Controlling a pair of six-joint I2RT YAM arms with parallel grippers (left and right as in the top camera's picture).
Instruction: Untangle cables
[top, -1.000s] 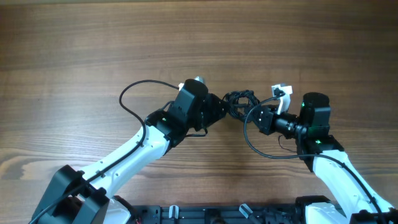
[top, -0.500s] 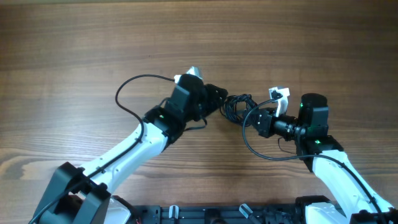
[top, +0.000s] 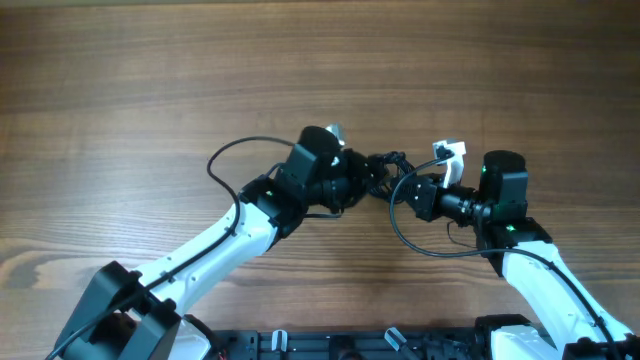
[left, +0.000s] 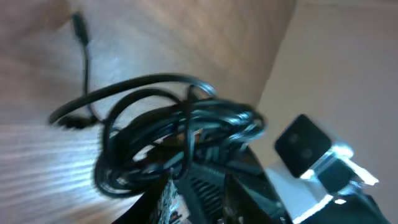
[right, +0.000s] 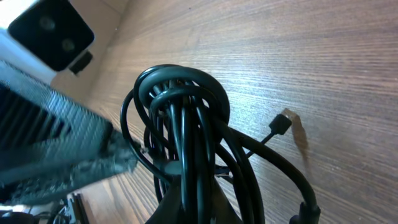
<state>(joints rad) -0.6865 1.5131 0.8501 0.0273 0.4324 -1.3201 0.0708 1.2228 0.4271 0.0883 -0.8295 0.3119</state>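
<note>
Between my left tool (top: 358, 172) and right tool (top: 402, 186), over the wooden surface (top: 300, 60), the cables (top: 383, 165) bunch in a dark knot of loops. My right tool is clamped on the bundle. My left tool presses into the loops; whether it grips, I cannot tell.

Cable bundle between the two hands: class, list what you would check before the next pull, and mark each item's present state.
1. Right hand shut on the thin dark cable bundle: ok.
2. Left hand gripping the bundle: cannot tell, its wrist view is blurred.
3. Loops separated: not ok, they are tightly knotted.
4. One small black plug end lying free on the brown wooden table: ok.
5. Bundle visible in both wrist views: ok.
</note>
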